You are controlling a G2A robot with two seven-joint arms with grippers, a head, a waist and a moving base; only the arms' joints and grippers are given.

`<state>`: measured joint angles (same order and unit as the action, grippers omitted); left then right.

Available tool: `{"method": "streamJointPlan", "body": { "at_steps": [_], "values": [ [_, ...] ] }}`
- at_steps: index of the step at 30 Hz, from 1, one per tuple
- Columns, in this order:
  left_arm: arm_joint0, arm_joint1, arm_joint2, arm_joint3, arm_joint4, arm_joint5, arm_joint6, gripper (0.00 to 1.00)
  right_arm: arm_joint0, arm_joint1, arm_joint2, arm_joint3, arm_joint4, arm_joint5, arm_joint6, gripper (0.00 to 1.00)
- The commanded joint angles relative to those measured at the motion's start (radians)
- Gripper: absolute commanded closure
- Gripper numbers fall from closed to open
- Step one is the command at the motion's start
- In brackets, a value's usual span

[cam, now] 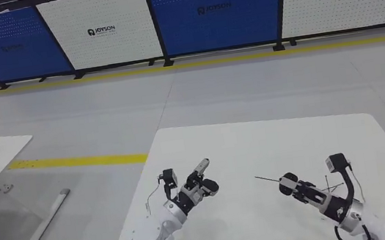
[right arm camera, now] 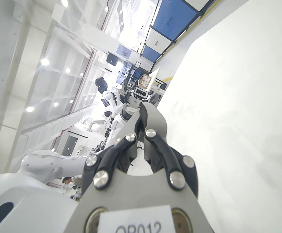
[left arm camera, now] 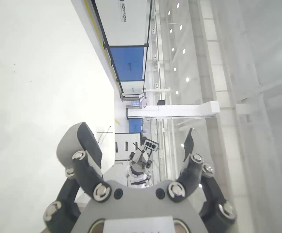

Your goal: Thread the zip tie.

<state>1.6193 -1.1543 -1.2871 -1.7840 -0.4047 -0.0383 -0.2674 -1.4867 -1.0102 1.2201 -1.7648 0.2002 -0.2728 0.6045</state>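
The step in hand looks like the hand-over before threading. The right gripper [cam: 286, 182] is clenched on a thin black zip tie [cam: 267, 180], and in the right wrist view its fingers [right arm camera: 142, 114] are pressed together. The tie sticks out straight from the right gripper over the white table [cam: 255, 141], with its free tip pointing toward the left gripper [cam: 205, 177].

The left gripper stands well apart from the right gripper, its jaws released and wide with nothing between them. The tie's tip is short of them and touches neither finger.

I judge that no loop is formed yet. The next move likely calls for the open jaws to close on the free end, finely aligned because the strand is thin and springy.

Thin dark lines [cam: 329, 188] cross just behind the right gripper. I cannot tell whether they are tie or cable.
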Motion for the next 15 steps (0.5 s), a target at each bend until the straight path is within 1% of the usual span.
{"method": "streamJointPlan", "body": {
  "at_steps": [1, 3, 4, 5, 15],
  "values": [
    [0.008, -0.004, 0.029, -0.009, 0.054, -0.016, 0.047, 0.00, 0.006, -0.005, -0.029, -0.006, -0.021, 0.000, -0.005, 1.00],
    [0.004, -0.007, 0.050, -0.003, 0.058, -0.017, 0.065, 0.00, 0.016, -0.010, -0.056, -0.012, -0.054, 0.016, -0.014, 1.00],
    [-0.003, -0.011, 0.059, 0.005, 0.055, -0.015, 0.090, 0.00, 0.023, -0.013, -0.068, -0.014, -0.064, 0.028, -0.024, 1.00],
    [-0.008, -0.013, 0.067, 0.009, 0.048, -0.012, 0.096, 0.00, 0.024, -0.013, -0.070, -0.014, -0.064, 0.031, -0.028, 1.00],
    [-0.010, -0.013, 0.069, 0.009, 0.041, -0.012, 0.092, 0.00, 0.024, -0.013, -0.070, -0.014, -0.064, 0.031, -0.028, 1.00]
  ]
}}
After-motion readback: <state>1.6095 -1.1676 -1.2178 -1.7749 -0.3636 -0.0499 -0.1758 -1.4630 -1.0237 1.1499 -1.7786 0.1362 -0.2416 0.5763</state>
